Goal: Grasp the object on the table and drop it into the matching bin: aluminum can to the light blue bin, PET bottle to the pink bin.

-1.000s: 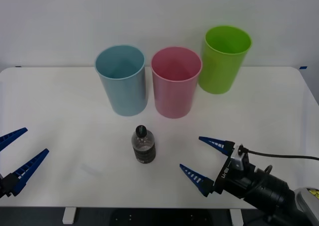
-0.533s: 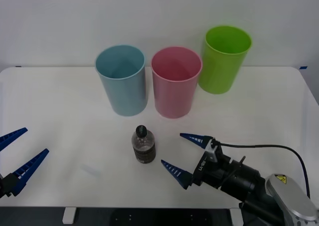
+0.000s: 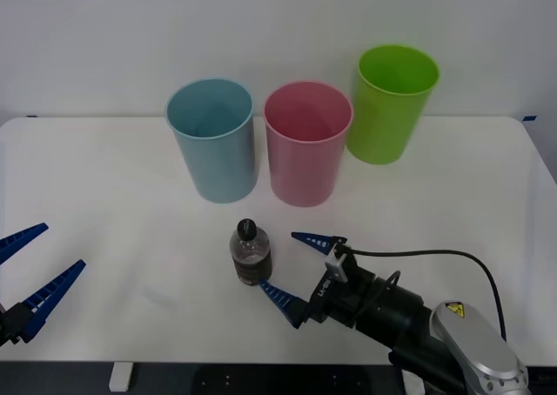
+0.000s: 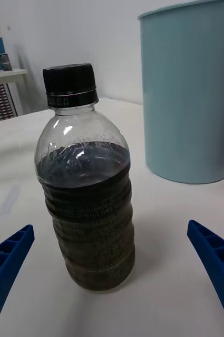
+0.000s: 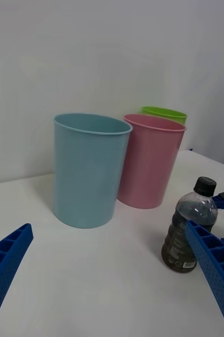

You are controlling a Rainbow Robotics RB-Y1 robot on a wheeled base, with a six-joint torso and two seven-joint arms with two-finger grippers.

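PET bottle (image 3: 251, 254): upright on table (image 3: 104, 195); right gripper (image 3: 298, 269) spread beside it; left gripper (image 3: 30, 277) spread, far off; light blue bin (image 3: 212, 143), pink bin (image 3: 306, 147), lime green bin (image 3: 392, 103) behind

Black-capped clear PET bottle (image 3: 251, 254), light blue bin (image 3: 213, 151), pink bin (image 3: 306, 143), lime green bin (image 3: 392, 103), white table (image 3: 104, 195).
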